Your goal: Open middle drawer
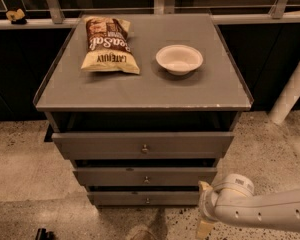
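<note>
Camera view: looks down from the front onto a grey metal drawer cabinet standing on a speckled stone floor.
Middle drawer: the second of three grey fronts, stacked under the widest, tallest top drawer and above the narrowest bottom drawer.
Middle drawer knob: small, round, metal, at the centre of the front, in line with the knobs above and below.
Middle drawer state: a dark strip shows above its front; how far out it stands cannot be told from this angle.
Gripper: low in the lower right corner, at the end of a white arm that enters from the right edge.
Gripper position: just beside the cabinet's lower right corner, level with the bottom drawer, to the right of the middle drawer's knob and apart from it.
Gripper state: fully open; it holds nothing that can be seen.
Chip bag: lies flat on the left half of the cabinet top, printed side up.
White bowl: upright on the right half of the top, apart from the bag.
White post: leans behind the cabinet's right side.
</note>
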You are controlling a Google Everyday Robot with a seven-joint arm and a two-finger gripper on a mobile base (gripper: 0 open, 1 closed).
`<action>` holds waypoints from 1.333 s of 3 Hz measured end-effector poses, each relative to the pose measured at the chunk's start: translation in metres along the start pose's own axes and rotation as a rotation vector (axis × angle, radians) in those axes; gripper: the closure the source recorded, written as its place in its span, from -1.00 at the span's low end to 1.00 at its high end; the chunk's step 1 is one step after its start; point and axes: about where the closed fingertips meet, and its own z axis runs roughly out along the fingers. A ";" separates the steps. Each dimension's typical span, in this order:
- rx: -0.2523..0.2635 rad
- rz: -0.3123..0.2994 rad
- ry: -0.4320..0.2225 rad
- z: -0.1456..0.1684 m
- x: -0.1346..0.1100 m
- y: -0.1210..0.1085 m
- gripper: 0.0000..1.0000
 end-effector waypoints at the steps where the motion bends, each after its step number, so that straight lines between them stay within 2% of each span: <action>1: 0.024 0.062 -0.003 0.017 -0.011 -0.006 -1.00; 2: 0.014 0.154 -0.012 0.048 -0.023 0.002 -1.00; 3: 0.014 0.154 -0.012 0.048 -0.023 0.002 -1.00; 4: 0.065 0.141 -0.034 0.040 -0.025 -0.005 -1.00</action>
